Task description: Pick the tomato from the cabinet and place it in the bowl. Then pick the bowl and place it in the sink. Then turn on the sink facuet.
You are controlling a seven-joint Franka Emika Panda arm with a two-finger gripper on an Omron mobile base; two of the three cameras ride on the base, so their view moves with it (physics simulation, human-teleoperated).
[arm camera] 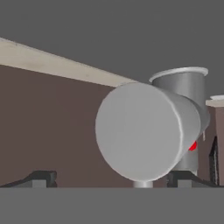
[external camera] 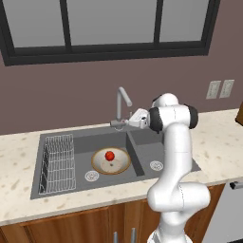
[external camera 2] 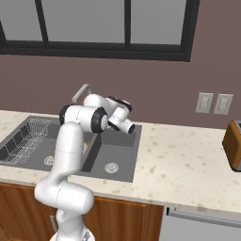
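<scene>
Faucet (external camera: 123, 105) work is what is left: the tomato (external camera: 109, 155) is seen in the bowl (external camera: 111, 161), down in the sink (external camera: 85, 142), below the pincer (external camera: 122, 124). The pincer is held wide open, right at the faucet's base. The small lever should be pushed slowly, so it is not slipped past.

arm (external camera: 176, 156): upright, elbow bent, forearm reaching leftward | gripper (external camera: 124, 122): jaws spread wide, holding nothing

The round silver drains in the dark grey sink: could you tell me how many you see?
2: one round silver drain in the left basin beside the bowl, another in the right basin. None seems hidden.
</scene>
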